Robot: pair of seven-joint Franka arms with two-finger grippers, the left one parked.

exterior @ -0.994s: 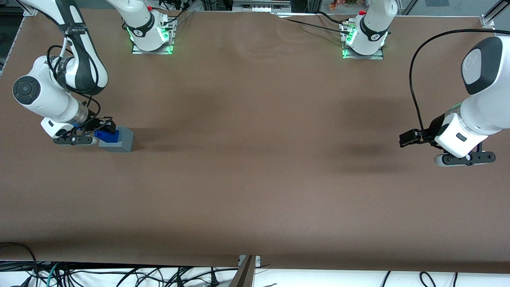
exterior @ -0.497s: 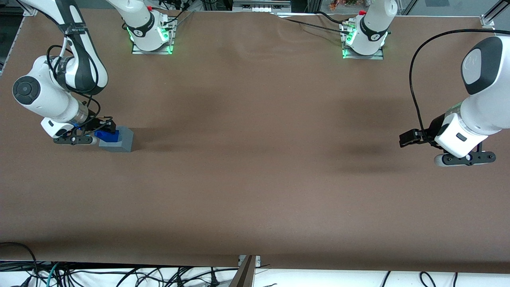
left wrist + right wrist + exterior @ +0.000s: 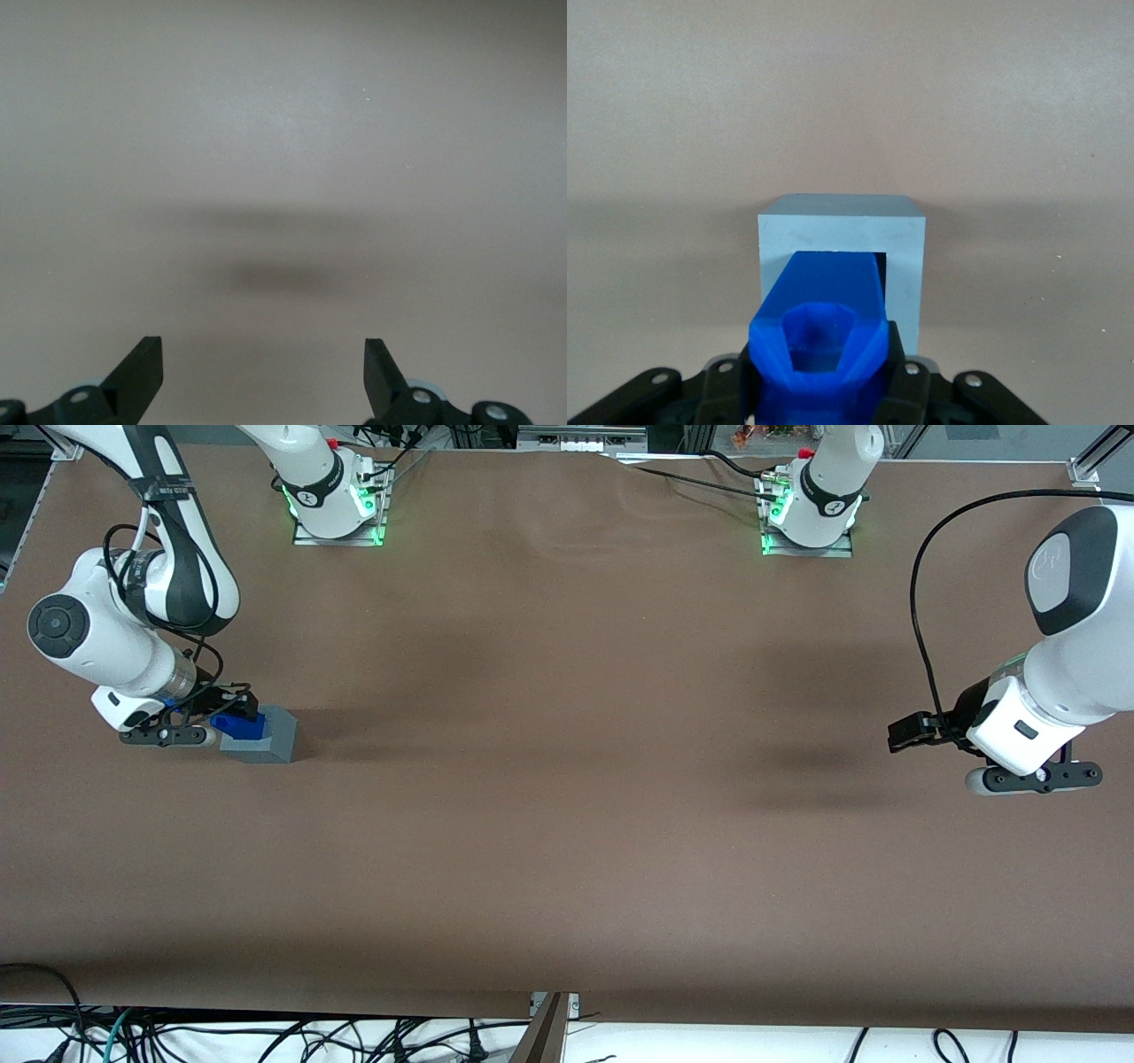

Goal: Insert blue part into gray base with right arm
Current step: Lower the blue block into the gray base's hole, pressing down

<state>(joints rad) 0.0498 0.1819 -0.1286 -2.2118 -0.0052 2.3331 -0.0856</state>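
The gripper [image 3: 819, 390] has its jaws pinching the blue part [image 3: 819, 336] at its flanks, nose entering the socket of the gray base [image 3: 842, 232] on the worktop [image 3: 567, 779]; both look like rigid, light, smooth plastic — a firm side grip seems wise; the base might slide.

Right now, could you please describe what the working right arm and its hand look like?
The right arm is white and jointed, with dark gray bands at the joints, a round dark-gray cap on the wrist and black cable loops running alongside it. Its hand, close above the gray base, is black with two fingers on a white body; the wrist view shows black linkage pieces with small pale screws.
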